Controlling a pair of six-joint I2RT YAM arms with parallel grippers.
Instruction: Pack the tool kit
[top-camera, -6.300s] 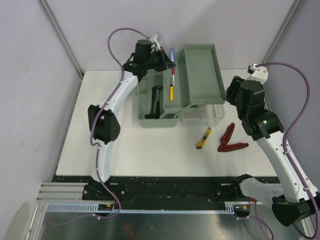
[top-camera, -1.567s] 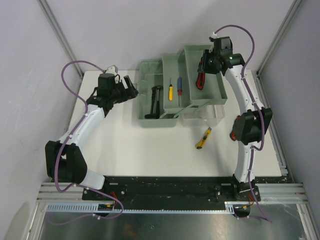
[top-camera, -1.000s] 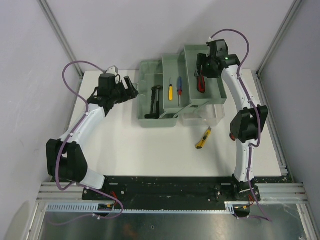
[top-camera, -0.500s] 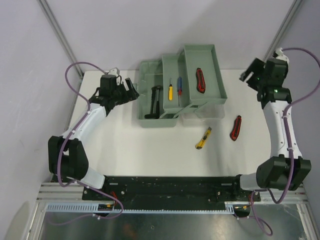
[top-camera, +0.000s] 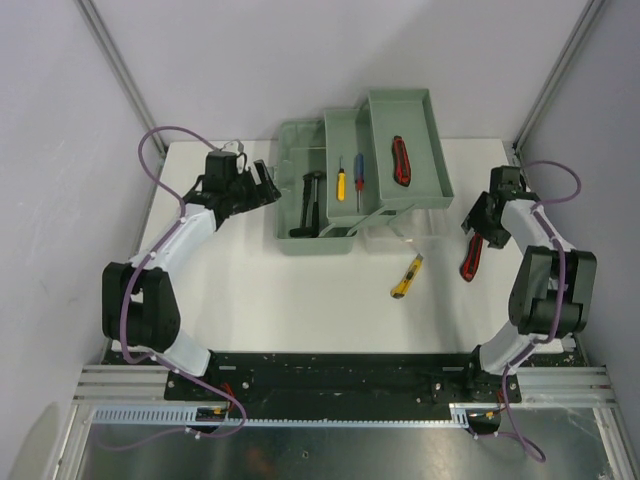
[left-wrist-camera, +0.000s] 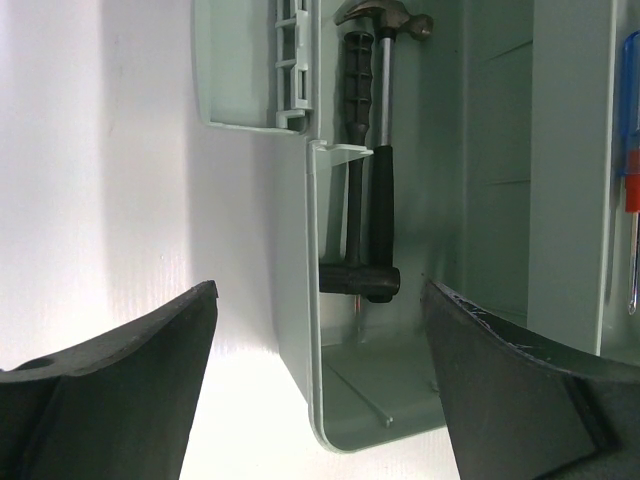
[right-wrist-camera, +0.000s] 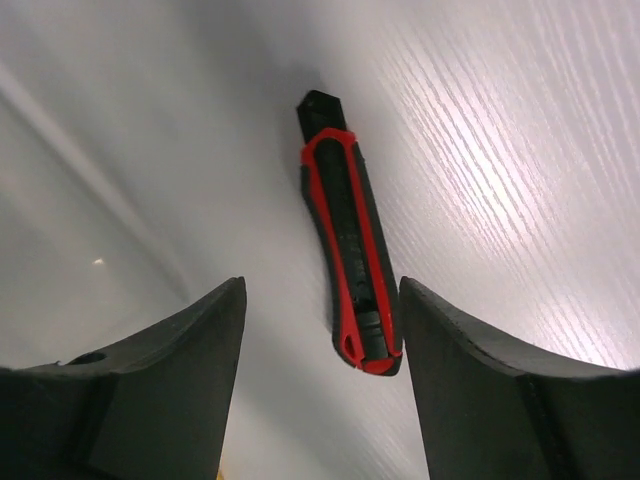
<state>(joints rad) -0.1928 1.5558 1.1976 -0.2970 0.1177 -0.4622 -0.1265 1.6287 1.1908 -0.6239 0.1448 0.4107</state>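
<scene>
The tool kit box (top-camera: 318, 240) stands open at the back middle, with a black hammer (top-camera: 312, 205) in its base and two screwdrivers (top-camera: 348, 178) in the middle tray. A red-and-black tool (top-camera: 400, 160) lies in the raised tray. Another red-and-black tool (top-camera: 470, 256) lies on the table to the right, a yellow knife (top-camera: 406, 277) nearer the middle. My right gripper (top-camera: 480, 222) hangs open just over that tool (right-wrist-camera: 348, 260), which lies between the jaws near the right fingertip (right-wrist-camera: 430, 330). My left gripper (left-wrist-camera: 318, 295) is open, just left of the box's left wall (left-wrist-camera: 312, 330) by the hammer (left-wrist-camera: 365, 200).
The box's clear lid (top-camera: 415, 225) lies flat in front of the raised tray. White table (top-camera: 300, 300) spreads in front of the box. Grey walls and metal posts close in the back and sides.
My right arm has swung from the back right down over the red-and-black tool on the table, its jaws a little wider. The left arm has moved left and down, its jaws now open.
</scene>
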